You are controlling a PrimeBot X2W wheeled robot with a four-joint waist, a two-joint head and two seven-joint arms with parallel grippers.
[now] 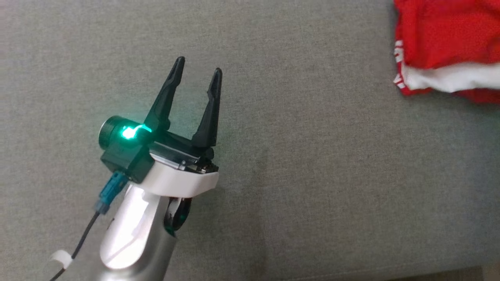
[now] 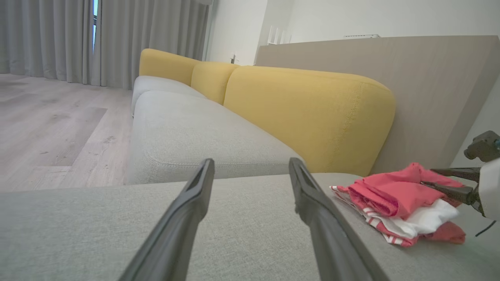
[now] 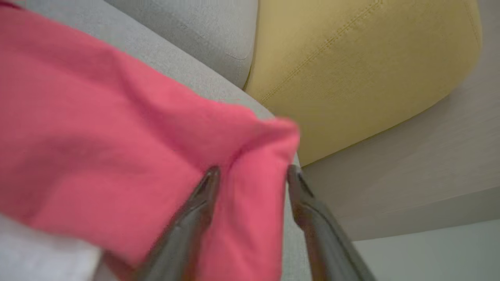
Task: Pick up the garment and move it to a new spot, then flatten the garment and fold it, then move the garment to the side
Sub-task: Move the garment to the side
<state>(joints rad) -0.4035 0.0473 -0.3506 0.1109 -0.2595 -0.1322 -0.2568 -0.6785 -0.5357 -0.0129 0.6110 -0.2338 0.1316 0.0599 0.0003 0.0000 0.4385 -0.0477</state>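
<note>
The garment (image 1: 445, 35) is a red and white bundle, folded loosely, at the far right of the grey sofa seat (image 1: 312, 156). In the left wrist view the garment (image 2: 390, 191) lies to the right of my fingers. My left gripper (image 1: 199, 65) hovers open over bare seat, well left of the garment, nothing between its fingers (image 2: 195, 203). My right gripper (image 3: 253, 169) has its jaws apart, with a red fold of the garment (image 3: 97, 136) lying between the two fingers. From the left wrist view, the right gripper (image 2: 427, 176) reaches in over the bundle's top from the right.
Yellow backrest cushions (image 2: 308, 113) run behind the seat, with a pale wooden panel (image 2: 410, 70) behind them. A second grey seat cushion (image 2: 183, 128) continues beyond. The wooden floor (image 2: 50, 125) and grey curtains (image 2: 47, 39) are at the left. The seat's front edge (image 1: 429, 275) is near the bottom right.
</note>
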